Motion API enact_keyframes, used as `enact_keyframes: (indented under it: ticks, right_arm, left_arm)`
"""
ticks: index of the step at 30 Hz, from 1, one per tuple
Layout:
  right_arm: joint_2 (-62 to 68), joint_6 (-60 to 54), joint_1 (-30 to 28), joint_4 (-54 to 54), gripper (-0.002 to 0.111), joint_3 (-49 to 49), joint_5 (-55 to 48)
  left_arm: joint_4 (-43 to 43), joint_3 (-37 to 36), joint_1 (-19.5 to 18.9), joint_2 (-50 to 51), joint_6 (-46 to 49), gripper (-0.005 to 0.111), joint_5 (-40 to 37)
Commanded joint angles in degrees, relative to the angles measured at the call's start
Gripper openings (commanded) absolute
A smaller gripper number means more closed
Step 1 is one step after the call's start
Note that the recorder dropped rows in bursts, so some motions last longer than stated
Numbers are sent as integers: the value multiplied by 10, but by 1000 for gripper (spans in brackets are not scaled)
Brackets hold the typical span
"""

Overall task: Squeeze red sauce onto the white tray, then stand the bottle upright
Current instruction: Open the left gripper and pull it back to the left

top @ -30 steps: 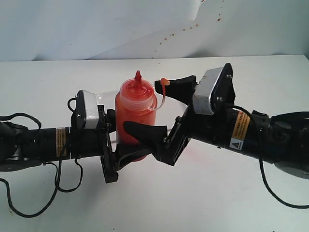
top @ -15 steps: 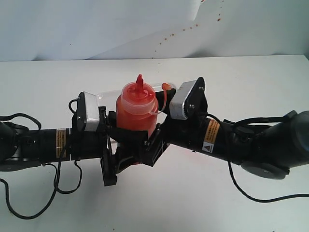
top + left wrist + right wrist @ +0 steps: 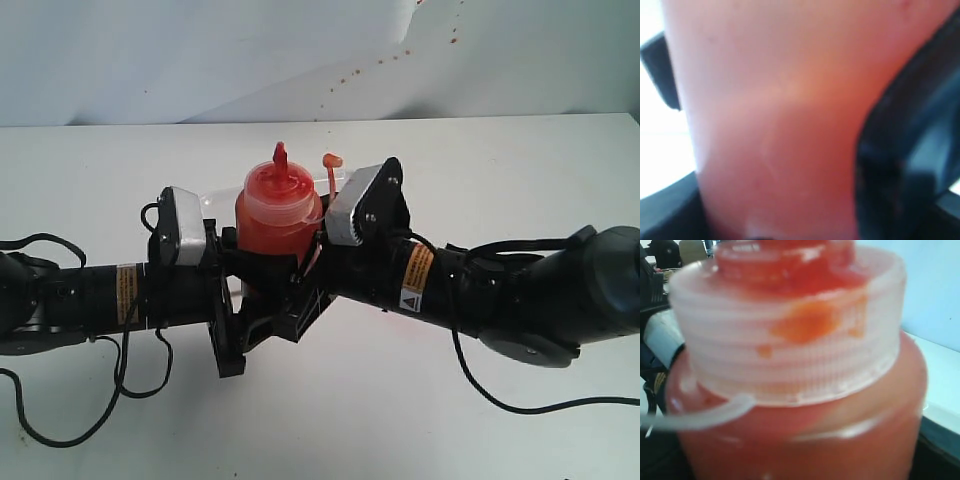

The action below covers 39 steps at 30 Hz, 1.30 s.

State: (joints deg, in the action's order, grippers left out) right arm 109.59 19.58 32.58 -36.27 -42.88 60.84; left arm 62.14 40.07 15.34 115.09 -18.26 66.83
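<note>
Bottle: and there it is, the bottle, standing upright with its nozzle pointing straight up, caught between two grippers that reach in from opposite sides.
Left gripper: the left gripper is clamped on the bottle's lower body. Its wrist view is filled by the orange wall of the bottle, with dark fingers hard against it on either side.
Right gripper: the right gripper grips a little higher than the left one. Its jaws are closed in on the bottle, one finger across the near face, the other behind.
Gripper to gripper: the two sets of fingertips overlap around the bottle; whether they touch each other I cannot tell.
Lid: the ribbed whitish lid sits right in front of the right wrist camera, above the bottle's shoulder.
Red sauce: a smear of red sauce clings to the side of the lid, above the right gripper's hold, and glossy red lies on top of the lid.
Cap: the small cap sticks up on its tether, just above the right gripper's body and beside the nozzle.
White tray: only the back part of the white tray shows, a pale rim behind the bottle on both its left and right sides; the rest is hidden by both hands and the bottle.
Table: the plain white table lies under both arms.
Backdrop: red-brown specks dot the backdrop, well beyond both grippers.
</note>
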Motion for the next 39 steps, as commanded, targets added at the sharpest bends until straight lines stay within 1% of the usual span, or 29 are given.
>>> enact_keyframes:
  ticks: [1, 4, 5, 6, 7, 8, 14, 16, 19, 22, 26, 28, 31, 33, 36, 39]
  right_arm:
    - [0, 11, 1, 9, 0, 1, -26]
    - [0, 9, 1, 9, 0, 1, -26]
    - [0, 8, 1, 9, 0, 1, -24]
    - [0, 8, 1, 9, 0, 1, -24]
    - [0, 6, 1, 10, 0, 1, -24]
    - [0, 5, 1, 13, 0, 1, -24]
    - [0, 2, 1, 29, 0, 1, -31]
    - [0, 2, 1, 38, 0, 1, -42]
    - [0, -4, -1, 72, 0, 1, -69]
    - [0, -30, -9, 86, 0, 1, -84]
    - [-4, -31, -37, 84, 0, 5, -85]
    - [-8, -23, -53, 84, 0, 12, -84]
    - [-11, 1, -60, 73, 0, 18, -78]
    - [-11, 1, -60, 8, 0, 17, -66]
    - [-11, 6, -58, -104, 0, 17, -22]
    - [-11, 39, -58, -146, 0, 17, 2]
  left_arm:
    - [-41, 5, 1, -3, 5, 21, 31]
    - [-59, 5, 1, -3, 3, 58, 31]
    - [-59, 5, 1, -3, 2, 80, 31]
    - [-60, 5, 1, -3, -1, 94, 31]
    - [-60, 5, 1, -3, -17, 105, 31]
    - [-60, 5, 1, -3, -28, 104, 31]
    - [-59, 5, 0, -3, -27, 104, 31]
    - [-45, 5, -1, -3, -27, 104, 25]
    - [-7, 5, -14, -4, -24, 104, 12]
    - [5, 5, -40, -10, -31, 104, 12]
    - [51, 5, -93, -24, -42, 104, 18]
    - [67, 5, -118, -25, -42, 104, 31]
    - [70, 5, -158, -25, -42, 104, 31]
    - [68, 5, -187, -25, -46, 104, 31]
    - [50, 5, -226, -25, -86, 104, 31]
    - [44, 5, -250, -21, -101, 104, 31]
